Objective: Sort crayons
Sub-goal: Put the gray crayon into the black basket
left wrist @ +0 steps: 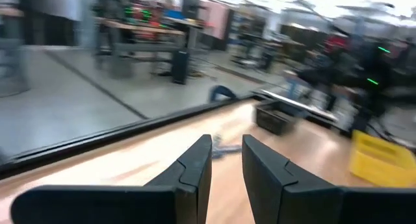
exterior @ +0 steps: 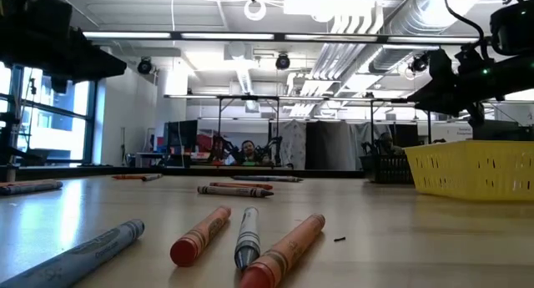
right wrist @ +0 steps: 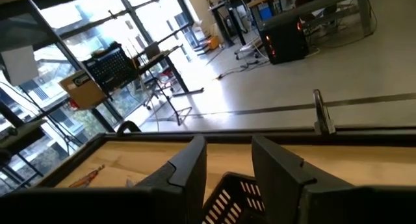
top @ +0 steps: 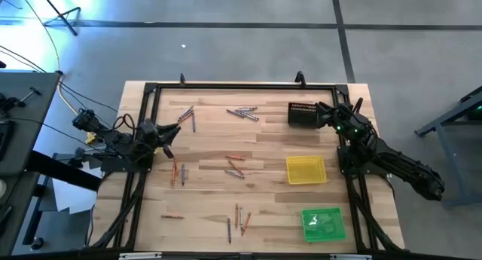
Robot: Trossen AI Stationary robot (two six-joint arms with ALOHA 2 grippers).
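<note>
Bright ceiling strip lights (exterior: 250, 36) give even light, faint shadows; the left wrist view is motion-blurred.

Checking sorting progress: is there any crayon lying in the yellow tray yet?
No. In the high view the yellow tray shows only its bare mesh floor, while the crayons lie scattered on the table.

The worktop (top: 263, 151) is pale wood in jointed planks, smooth with a soft sheen. The crayons (exterior: 250, 238) look waxy, wrapped in matt paper labels. The yellow tray (exterior: 476, 167) is perforated plastic, as is the black tray (top: 303, 114). The fingers (right wrist: 276, 165) of the right gripper are matt dark plastic.
</note>
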